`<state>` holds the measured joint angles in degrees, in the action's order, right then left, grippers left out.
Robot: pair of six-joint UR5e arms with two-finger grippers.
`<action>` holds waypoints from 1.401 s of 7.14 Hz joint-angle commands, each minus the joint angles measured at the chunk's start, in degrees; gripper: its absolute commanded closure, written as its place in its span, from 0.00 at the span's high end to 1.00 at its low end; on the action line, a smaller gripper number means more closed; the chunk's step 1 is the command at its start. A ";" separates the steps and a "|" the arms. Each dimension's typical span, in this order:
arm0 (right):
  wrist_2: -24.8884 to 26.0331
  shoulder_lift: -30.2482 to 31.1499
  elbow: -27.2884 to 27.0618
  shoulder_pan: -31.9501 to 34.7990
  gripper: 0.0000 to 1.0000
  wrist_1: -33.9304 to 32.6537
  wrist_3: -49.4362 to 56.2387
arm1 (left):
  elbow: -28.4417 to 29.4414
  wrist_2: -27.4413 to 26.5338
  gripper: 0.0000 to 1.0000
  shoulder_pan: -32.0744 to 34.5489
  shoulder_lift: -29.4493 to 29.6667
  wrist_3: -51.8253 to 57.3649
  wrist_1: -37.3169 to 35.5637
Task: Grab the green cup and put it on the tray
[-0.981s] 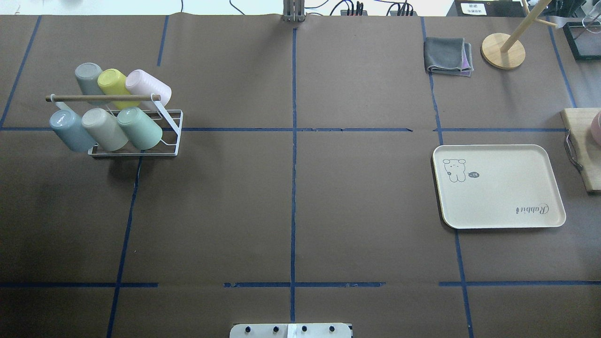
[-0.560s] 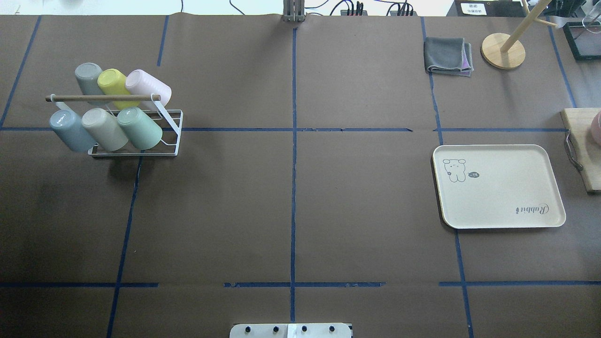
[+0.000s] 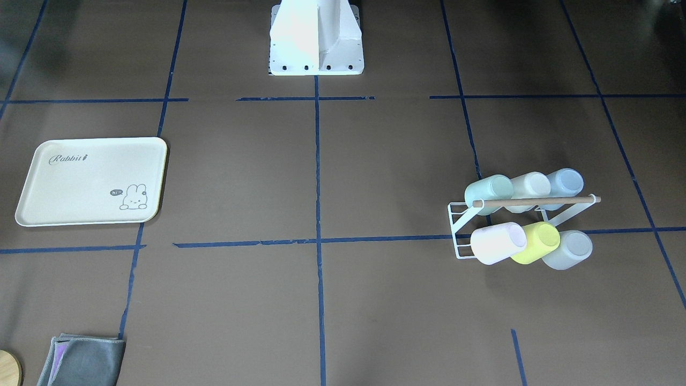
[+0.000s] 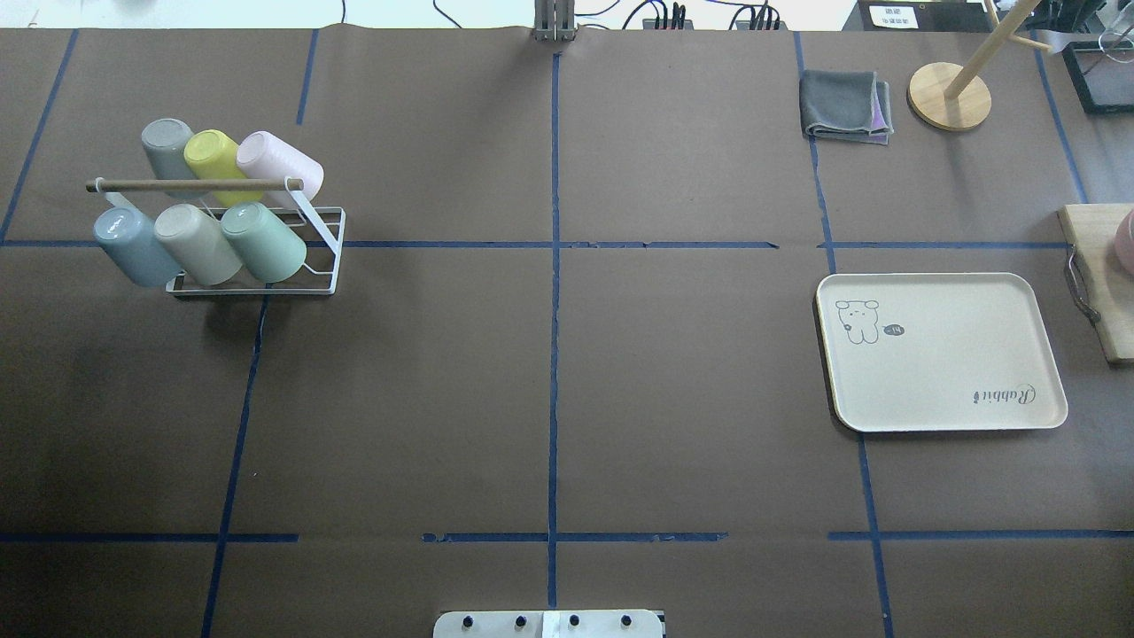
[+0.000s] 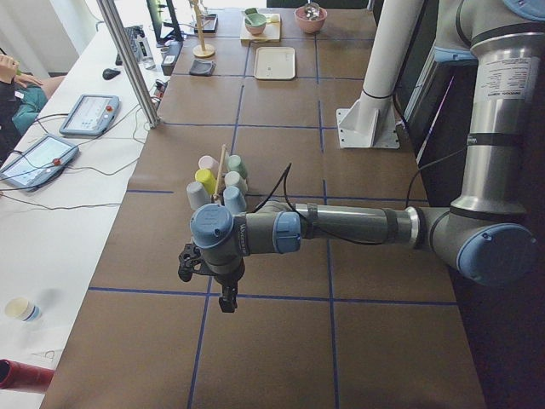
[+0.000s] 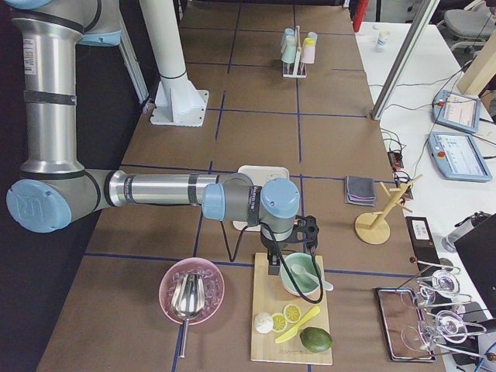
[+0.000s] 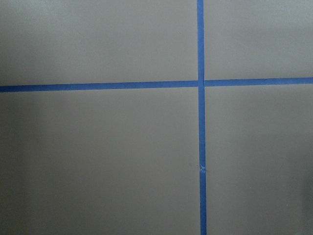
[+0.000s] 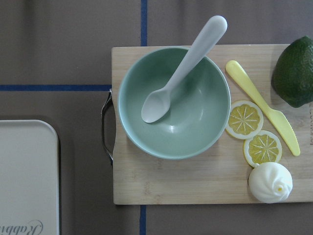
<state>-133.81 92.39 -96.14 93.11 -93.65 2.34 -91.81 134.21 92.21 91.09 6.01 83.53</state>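
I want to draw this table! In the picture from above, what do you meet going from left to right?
Cup rack with the green cup on it → robot's white base plate → cream tray. The grey cloth and wooden stand overlap the tray's span, so I skip them.

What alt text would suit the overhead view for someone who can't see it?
A green cup sits tilted with five other cups on a white rack at left; a bare cream tray lies far right.
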 commanded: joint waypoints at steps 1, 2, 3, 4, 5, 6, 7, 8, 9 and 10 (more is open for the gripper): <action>-0.40 -2.03 3.91 -0.12 1.00 0.05 -0.06 | -1.61 0.00 1.00 0.07 -0.21 -0.03 -0.04; -0.48 -1.43 4.47 -0.21 1.00 3.09 -0.23 | -1.61 -0.09 1.00 0.07 -0.21 -0.03 -0.04; -0.92 -1.16 4.65 -0.30 1.00 4.34 -0.15 | -1.61 -0.09 1.00 0.07 -0.21 -0.03 -0.04; -0.93 -1.34 4.56 -0.99 1.00 4.44 -0.76 | -1.61 -0.09 1.00 0.07 -0.21 -0.03 -0.04; -1.01 -1.77 3.95 -2.65 1.00 6.36 -3.37 | -1.61 0.00 1.00 0.07 -0.21 0.05 -0.04; -1.54 -1.43 3.34 -5.37 1.00 9.51 -8.97 | -1.61 0.00 1.00 0.07 -0.21 0.05 -0.04; -1.37 -1.16 3.16 -9.05 1.00 16.50 -17.29 | -1.61 0.00 1.00 0.07 -0.21 0.05 -0.04; -1.36 0.93 2.81 -11.35 1.00 22.49 -24.51 | -1.79 0.09 1.00 0.07 -0.21 0.05 -0.04; -1.45 3.38 2.54 -13.90 1.00 28.90 -29.45 | -1.88 0.09 1.00 0.07 -0.21 0.05 0.05; -1.19 5.41 2.54 -16.71 1.00 33.84 -33.33 | -1.79 0.00 1.00 0.07 -0.21 0.05 -0.04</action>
<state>-135.17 95.23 -93.46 79.78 -66.63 -25.22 -93.61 134.27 92.28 90.88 6.06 83.53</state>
